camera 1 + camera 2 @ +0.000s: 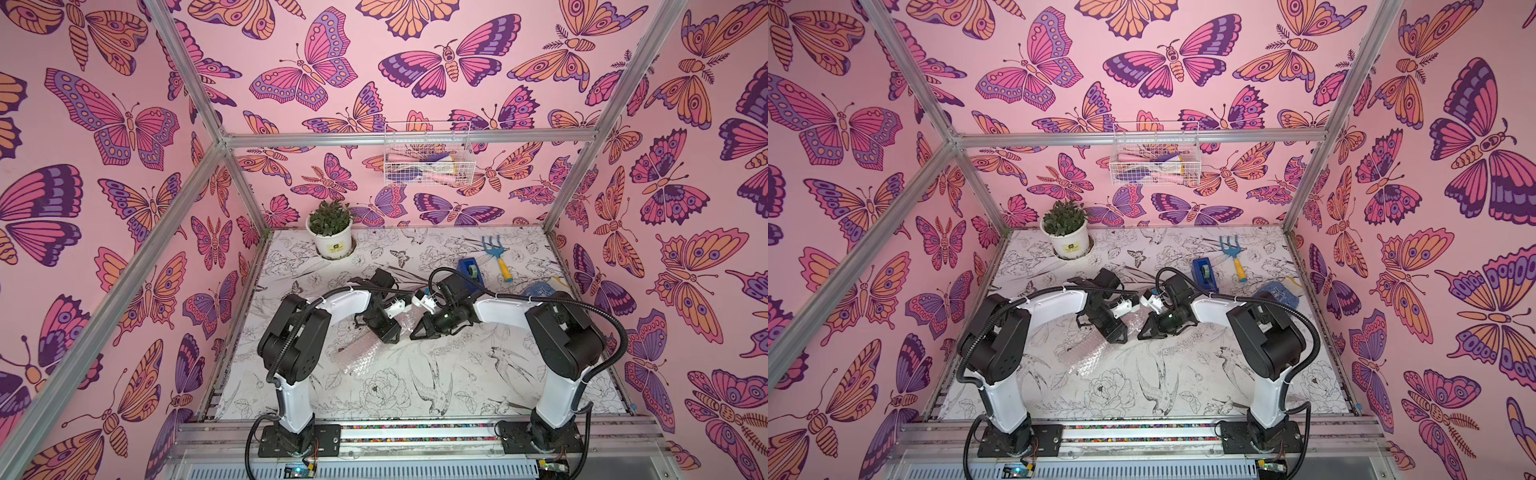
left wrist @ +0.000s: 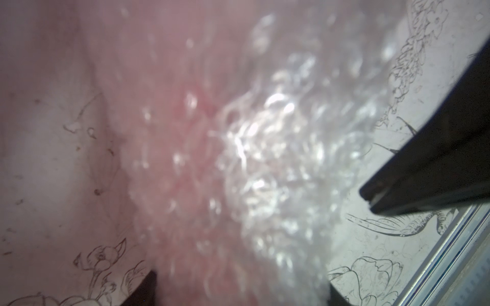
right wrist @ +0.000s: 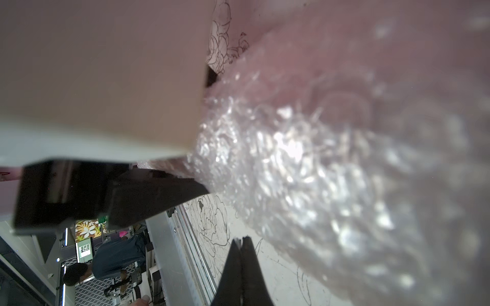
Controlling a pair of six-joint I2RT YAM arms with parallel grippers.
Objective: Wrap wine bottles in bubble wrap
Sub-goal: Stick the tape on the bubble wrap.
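Observation:
The bubble wrap (image 1: pixel 357 359) (image 1: pixel 1088 361) lies as a whitish-pink bubbly roll on the table, slanting from near left to the middle. My left gripper (image 1: pixel 386 336) (image 1: pixel 1116 337) is shut around its middle. In the left wrist view the bubble wrap (image 2: pixel 265 159) fills the gap between the left gripper (image 2: pixel 241 291) jaws. A reddish tint shows through the film, but the wine bottle itself is hidden. My right gripper (image 1: pixel 414 336) (image 3: pixel 242 239) is shut on nothing, its tip just beside the bubble wrap (image 3: pixel 305 172) and apart from it.
A blue tape dispenser (image 1: pixel 471 270) and a blue rake (image 1: pixel 496 255) with a yellow handle lie at the back right. A blue mesh pad (image 1: pixel 536 289) sits behind the right arm. A potted plant (image 1: pixel 330 232) stands at the back left. A wire basket (image 1: pixel 428 156) hangs on the wall.

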